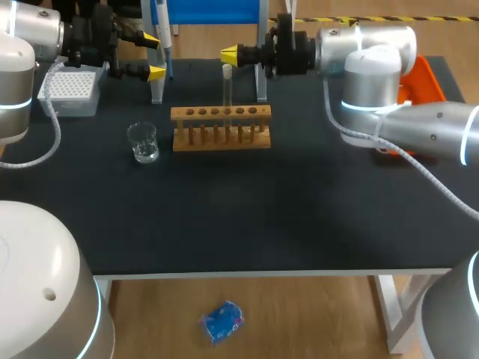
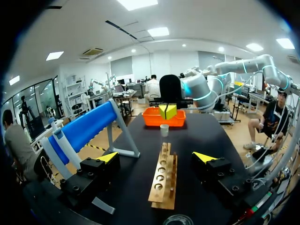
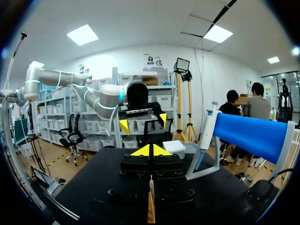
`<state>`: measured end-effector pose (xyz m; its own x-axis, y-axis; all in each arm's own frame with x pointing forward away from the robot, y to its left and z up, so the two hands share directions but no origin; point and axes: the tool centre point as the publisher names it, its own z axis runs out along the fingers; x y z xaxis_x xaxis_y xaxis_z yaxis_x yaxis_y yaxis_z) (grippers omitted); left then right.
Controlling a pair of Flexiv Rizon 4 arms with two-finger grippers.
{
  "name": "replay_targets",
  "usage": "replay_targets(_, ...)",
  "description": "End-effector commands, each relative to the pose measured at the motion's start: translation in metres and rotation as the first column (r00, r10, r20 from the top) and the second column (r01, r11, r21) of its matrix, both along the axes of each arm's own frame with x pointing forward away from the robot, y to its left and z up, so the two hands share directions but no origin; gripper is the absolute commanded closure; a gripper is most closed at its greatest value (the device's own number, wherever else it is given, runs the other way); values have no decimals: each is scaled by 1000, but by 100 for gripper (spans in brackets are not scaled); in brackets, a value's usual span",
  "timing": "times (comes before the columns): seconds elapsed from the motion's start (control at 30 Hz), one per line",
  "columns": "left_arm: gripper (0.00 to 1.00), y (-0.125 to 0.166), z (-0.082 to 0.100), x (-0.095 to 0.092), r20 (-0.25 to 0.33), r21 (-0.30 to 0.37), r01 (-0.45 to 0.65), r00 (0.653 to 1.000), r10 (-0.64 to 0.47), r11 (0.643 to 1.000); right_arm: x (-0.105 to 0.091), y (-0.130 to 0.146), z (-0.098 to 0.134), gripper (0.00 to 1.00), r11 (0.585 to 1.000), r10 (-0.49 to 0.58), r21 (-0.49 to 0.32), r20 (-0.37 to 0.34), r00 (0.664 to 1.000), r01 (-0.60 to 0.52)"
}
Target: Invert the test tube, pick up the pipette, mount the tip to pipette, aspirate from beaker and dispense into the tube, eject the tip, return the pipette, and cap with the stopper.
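Observation:
A clear test tube (image 1: 227, 86) stands upright in a wooden rack (image 1: 221, 127) at the back middle of the table. My right gripper (image 1: 230, 54) hovers just above the tube's top, shut with nothing between its fingers; the right wrist view shows its yellow tips (image 3: 151, 151) pressed together over the rack. My left gripper (image 1: 155, 54) hangs open at the back left, level with the rack (image 2: 161, 180) and facing along it, with the tube (image 2: 164, 130) near the rack's middle. The pipette (image 1: 161, 26) hangs on its stand. A glass beaker (image 1: 142, 142) stands left of the rack.
A white tip box (image 1: 72, 88) sits at the back left under my left arm. The pipette stand with its blue roll (image 2: 86, 126) stands behind the rack. An orange tray (image 1: 419, 75) lies at the back right, partly behind my right arm.

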<state>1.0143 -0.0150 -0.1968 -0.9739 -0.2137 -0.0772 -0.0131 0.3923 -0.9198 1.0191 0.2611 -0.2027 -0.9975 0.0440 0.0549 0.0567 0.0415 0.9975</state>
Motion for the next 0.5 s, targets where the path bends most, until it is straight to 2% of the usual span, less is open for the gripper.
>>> replay_targets(0.03,0,1,1,0,-2,2,2,1000,-2,1000,1,0,-5,100,1000,-4,10,-2,1000,4)
replay_targets(0.5,0,1,1,0,-2,2,2,1000,-2,1000,0,0,-15,100,1000,-7,12,-21,1000,7)
